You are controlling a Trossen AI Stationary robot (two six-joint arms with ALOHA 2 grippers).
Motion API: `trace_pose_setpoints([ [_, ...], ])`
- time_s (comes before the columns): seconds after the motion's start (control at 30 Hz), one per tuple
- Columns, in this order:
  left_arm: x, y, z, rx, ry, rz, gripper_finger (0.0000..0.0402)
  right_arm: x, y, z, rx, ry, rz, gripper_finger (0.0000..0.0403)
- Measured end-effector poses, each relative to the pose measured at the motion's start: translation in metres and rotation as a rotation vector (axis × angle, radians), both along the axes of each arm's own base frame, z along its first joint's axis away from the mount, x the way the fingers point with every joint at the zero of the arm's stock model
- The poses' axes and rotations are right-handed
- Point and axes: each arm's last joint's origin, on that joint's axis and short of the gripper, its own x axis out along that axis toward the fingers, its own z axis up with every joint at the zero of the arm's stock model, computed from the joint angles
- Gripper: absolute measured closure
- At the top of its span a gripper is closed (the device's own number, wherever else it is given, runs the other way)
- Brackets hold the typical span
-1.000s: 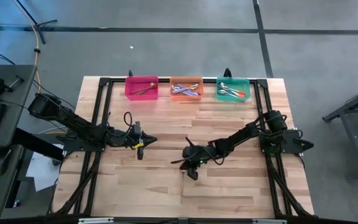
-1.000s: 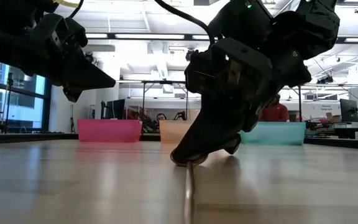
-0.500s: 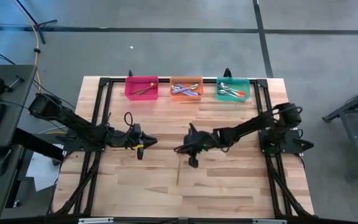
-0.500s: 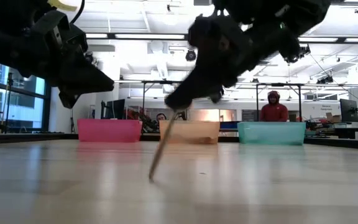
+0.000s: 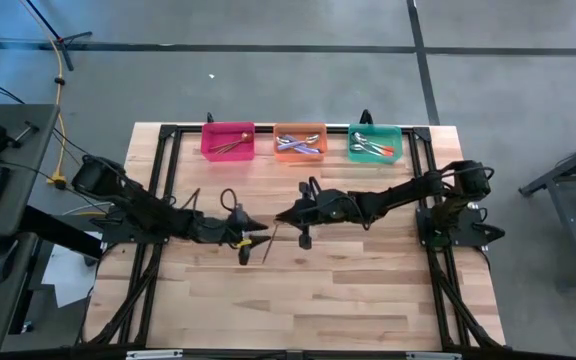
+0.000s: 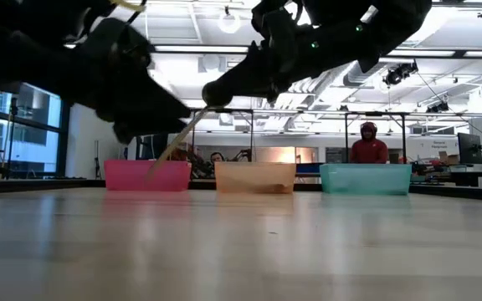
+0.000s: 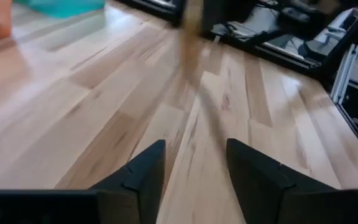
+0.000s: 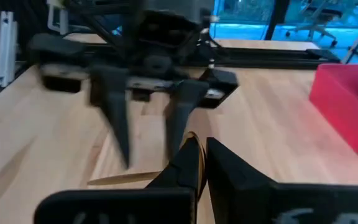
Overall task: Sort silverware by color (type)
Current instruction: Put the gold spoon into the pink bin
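A thin gold spoon (image 6: pixel 176 140) hangs in the air at mid-table with my right gripper (image 5: pixel 280 214) shut on its upper end. From there it slants down toward my left gripper (image 5: pixel 256 231). That gripper stands open (image 7: pixel 194 168) just short of the spoon's lower end (image 7: pixel 211 118) and touches nothing. The right wrist view shows the left gripper (image 8: pixel 146 124) facing the right one, its two fingers spread. Other silverware lies in three bins along the far edge. My right gripper pinches the gold spoon's upper end (image 8: pixel 192 158) between its two fingers. The fingers come nearly level from the table's right side and point toward the left arm. The spoon is lifted clear of the table and slopes down beyond the fingertips (image 6: pixel 216 94).
A pink bin (image 5: pixel 228 140) with gold pieces, an orange bin (image 5: pixel 300 141) and a teal bin (image 5: pixel 375 143) stand in a row at the far edge. A black frame (image 5: pixel 168 170) borders the wooden table. A person in red (image 6: pixel 368 146) sits in the room behind.
My right gripper has risen from the table, gone toward the far and left side and rolled. The gold spoon lay flat, was then tipped up on one end, and now hangs clear. My left gripper has moved toward the table's right, up to the spoon.
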Motion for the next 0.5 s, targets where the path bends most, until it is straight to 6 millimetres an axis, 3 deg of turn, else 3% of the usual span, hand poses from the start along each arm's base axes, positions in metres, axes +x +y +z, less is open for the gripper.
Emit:
trace_pose_setpoints([
  [0.3, 0.018, -0.004, 0.007, 0.064, -0.015, -0.041, 0.0236, 0.001, 0.0, 0.002, -0.031, -0.019, 0.008, 0.0403],
  [0.5, 0.02, 0.003, 0.006, 0.066, -0.004, -0.055, 0.0302, 0.001, 0.0, 0.004, -0.031, -0.043, 0.006, 0.0403],
])
